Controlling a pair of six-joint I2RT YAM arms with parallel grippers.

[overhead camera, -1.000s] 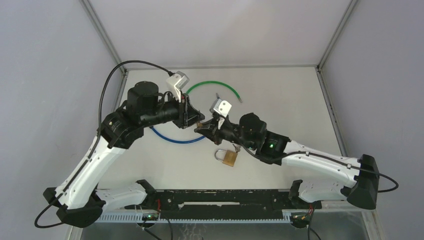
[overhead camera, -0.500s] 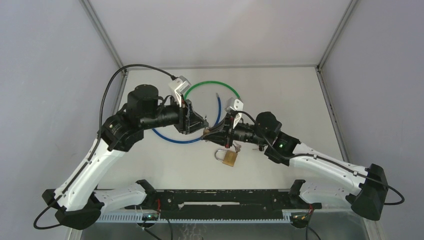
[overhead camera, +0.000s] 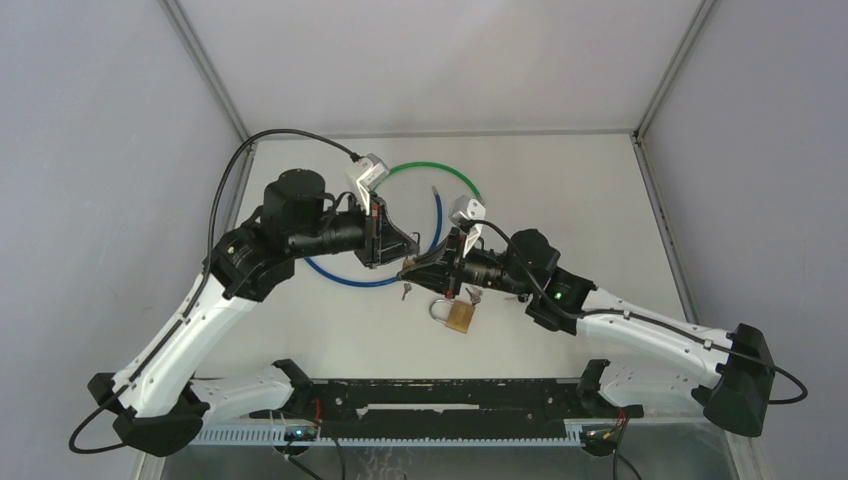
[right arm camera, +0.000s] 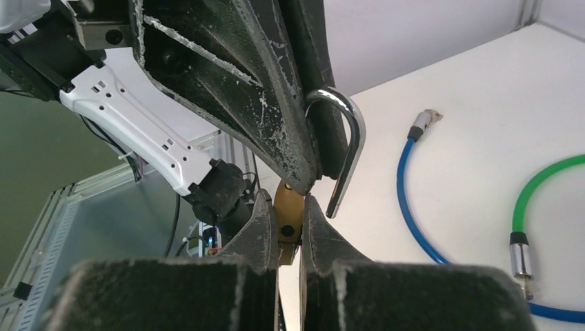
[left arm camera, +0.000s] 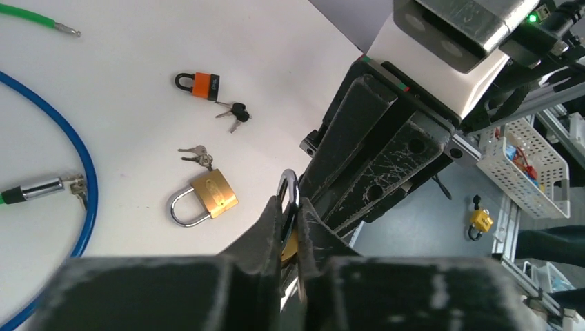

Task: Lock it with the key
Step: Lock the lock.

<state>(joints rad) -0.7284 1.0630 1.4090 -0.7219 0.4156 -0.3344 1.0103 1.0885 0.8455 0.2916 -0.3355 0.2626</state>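
Observation:
A brass padlock hangs in the air between both arms. My right gripper (right arm camera: 290, 200) is shut on the key in its brass body (right arm camera: 288, 207). The steel shackle (right arm camera: 348, 148) stands swung open, one leg free. My left gripper (left arm camera: 290, 203) is shut on the shackle's bow (left arm camera: 288, 187), seen in the top view at the meeting point (overhead camera: 408, 262). The padlock's keyhole end is hidden. A small key bunch (left arm camera: 196, 155) lies on the table beside a second brass padlock (left arm camera: 207, 196).
An orange padlock (left arm camera: 200, 83) with black-headed keys (left arm camera: 236, 114) lies farther off. A blue cable (overhead camera: 350, 278) and a green cable (overhead camera: 430, 172) loop across the table under the arms. The green cable's silver lock end (right arm camera: 519, 252) carries a key.
The right gripper has rolled and shifted right with the padlock. The left gripper followed it and its jaws have narrowed onto the shackle.

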